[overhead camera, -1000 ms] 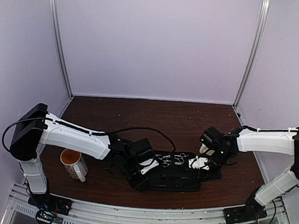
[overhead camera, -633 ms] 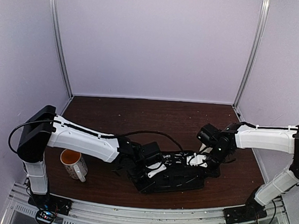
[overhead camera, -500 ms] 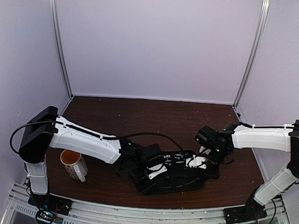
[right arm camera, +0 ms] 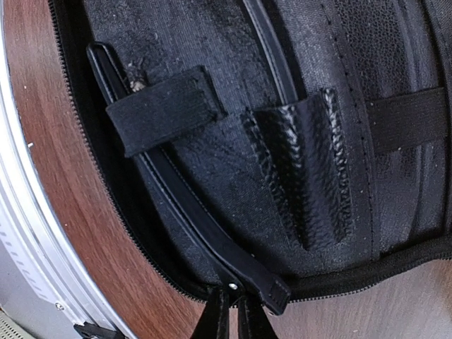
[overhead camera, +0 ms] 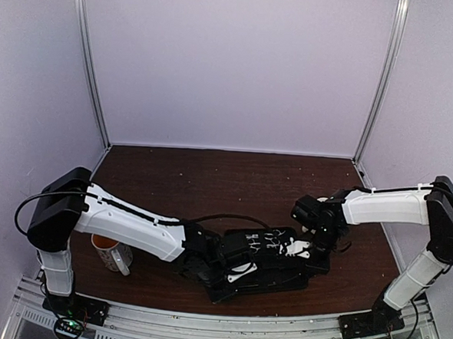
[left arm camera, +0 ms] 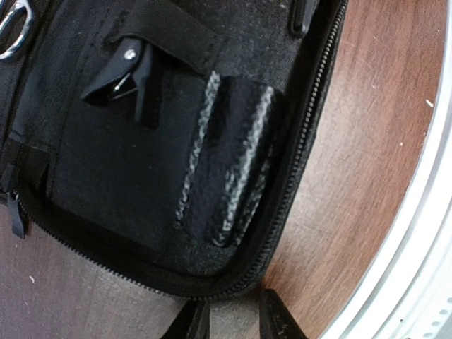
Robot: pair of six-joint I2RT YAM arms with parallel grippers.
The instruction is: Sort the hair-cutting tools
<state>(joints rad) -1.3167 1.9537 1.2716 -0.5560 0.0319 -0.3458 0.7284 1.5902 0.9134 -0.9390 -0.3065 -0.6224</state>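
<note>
My right gripper (right arm camera: 229, 318) pinches the hinge end of the thin black hair clip (right arm camera: 176, 205) at six o'clock in its wrist view. I judge this is to seat the clip under the black elastic loop (right arm camera: 166, 109) inside the black rectangular fabric case (left arm camera: 106, 169). My left gripper (left arm camera: 229, 321) straddles the case rim, presumably steadying it; clamped or not, I can't tell.

Dark wooden table (overhead camera: 211, 176), open black fabric case (overhead camera: 281, 279), mug (overhead camera: 118, 257) at left
</note>
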